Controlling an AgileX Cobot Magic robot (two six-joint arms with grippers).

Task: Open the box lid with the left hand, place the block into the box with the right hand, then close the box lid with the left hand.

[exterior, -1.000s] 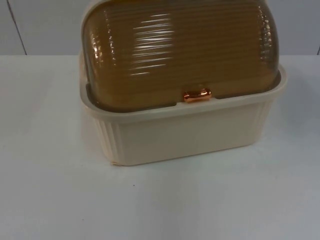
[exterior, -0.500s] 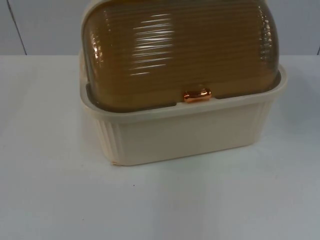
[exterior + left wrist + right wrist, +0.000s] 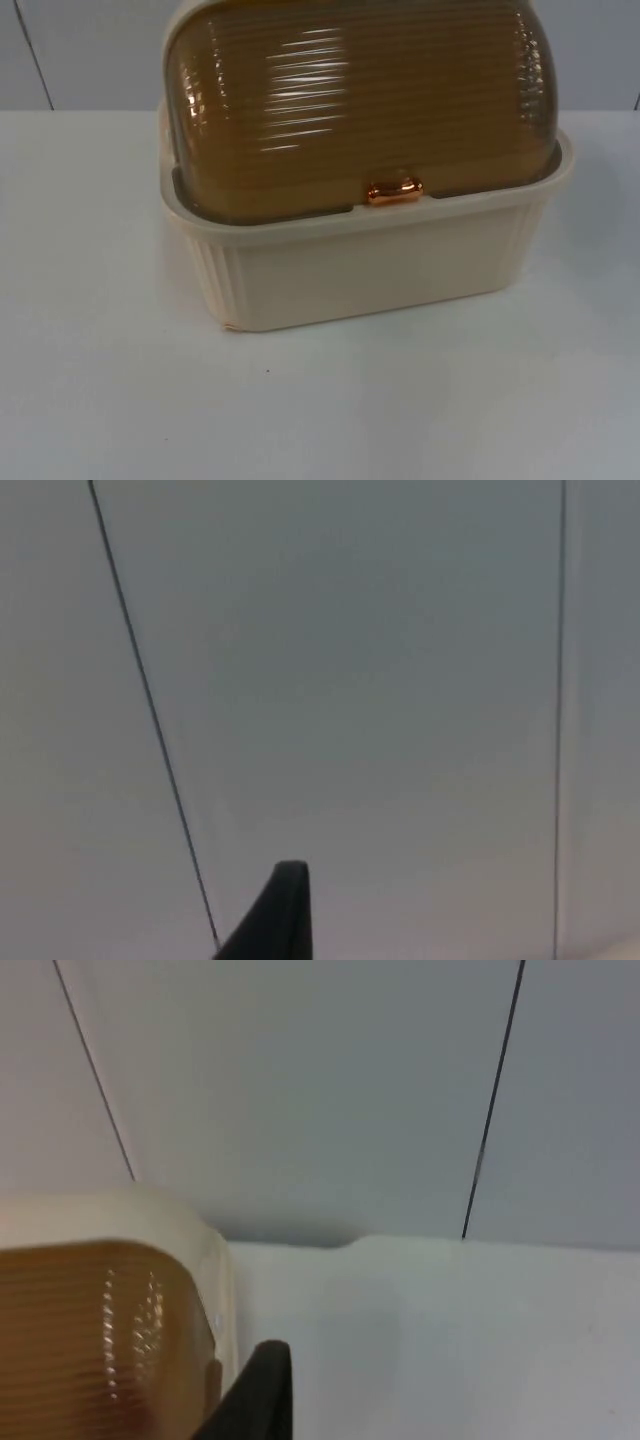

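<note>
cream ribbed box (image 3: 370, 265) at table (image 3: 100, 380) centre near grey wall (image 3: 80, 50), amber ribbed lid (image 3: 350, 100) closed, copper handle (image 3: 394, 190) at front rim, left gripper (image 3: 285, 905) facing wall, right gripper (image 3: 262, 1390) beside box, finger state of both unclear

Both grippers raised, one fingertip of each in sight

We see a black fingertip (image 3: 275, 915) of our left gripper pointing at the grey wall. A black fingertip (image 3: 258, 1390) of our right gripper sits just beside the box's end; we cannot tell how either gripper's jaws stand.
</note>
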